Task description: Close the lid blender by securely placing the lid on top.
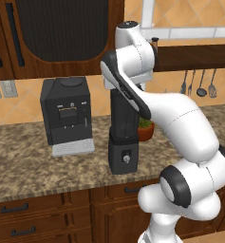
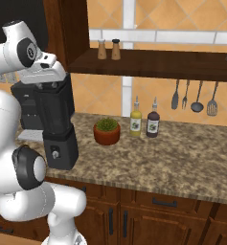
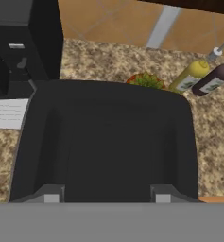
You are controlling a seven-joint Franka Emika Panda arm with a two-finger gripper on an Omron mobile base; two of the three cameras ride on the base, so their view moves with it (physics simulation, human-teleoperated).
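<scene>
The black squarish lid (image 3: 108, 137) takes up most of the hand view, seen from straight above. My gripper (image 3: 107, 196) is open over the lid, one fingertip (image 3: 52, 194) on each side of its middle part. In the base views the hand sits right at the top of the blender (image 1: 123, 142) (image 2: 60, 139), whose dark jar stands upright on a black base with a round front knob. The arm hides the jar's rim there, so I cannot tell whether the lid rests on it.
A black coffee machine (image 1: 66, 116) stands on the stone counter (image 2: 172, 162) left of the blender. To its right are a potted plant (image 2: 107, 131) and two bottles (image 2: 136, 122) (image 2: 153, 123). A dark shelf (image 2: 158, 62) and hanging utensils (image 2: 194, 98) sit above.
</scene>
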